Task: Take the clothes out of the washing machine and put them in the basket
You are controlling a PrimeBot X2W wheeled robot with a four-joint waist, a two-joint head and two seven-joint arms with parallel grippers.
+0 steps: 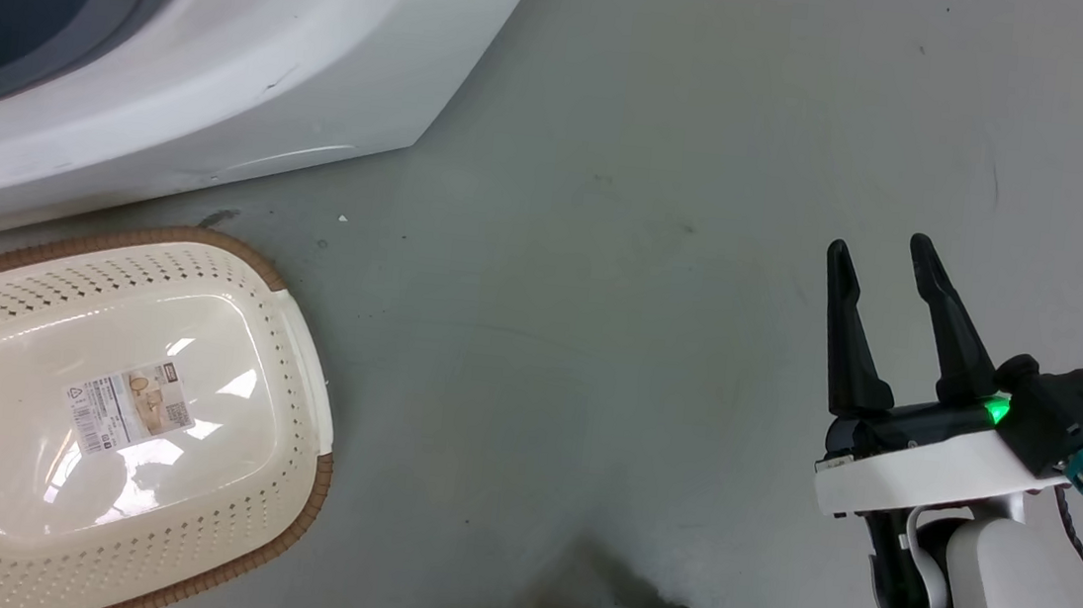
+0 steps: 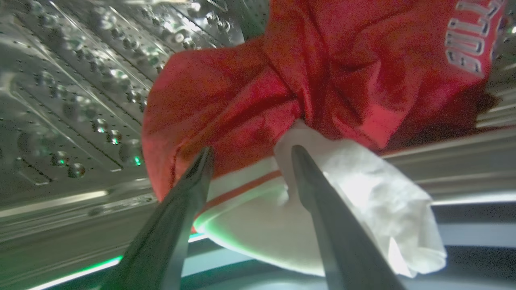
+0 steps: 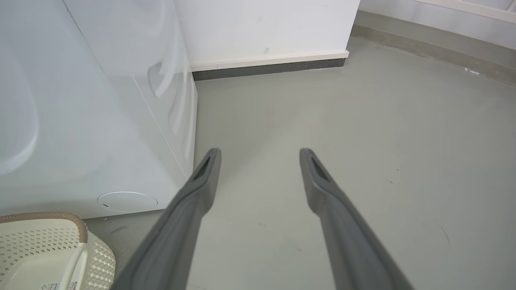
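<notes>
We judge nothing done: basket, lower left in head view, is empty, clothes lie inside the washing machine, left gripper apart, unclamped, at their edge, right gripper apart at lower right.

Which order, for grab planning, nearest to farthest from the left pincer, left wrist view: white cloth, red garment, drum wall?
1-2. Small white cloth, right, and bright red fabric garment, ahead: too close to call.
3. Perforated steel drum wall, upper left.
</notes>
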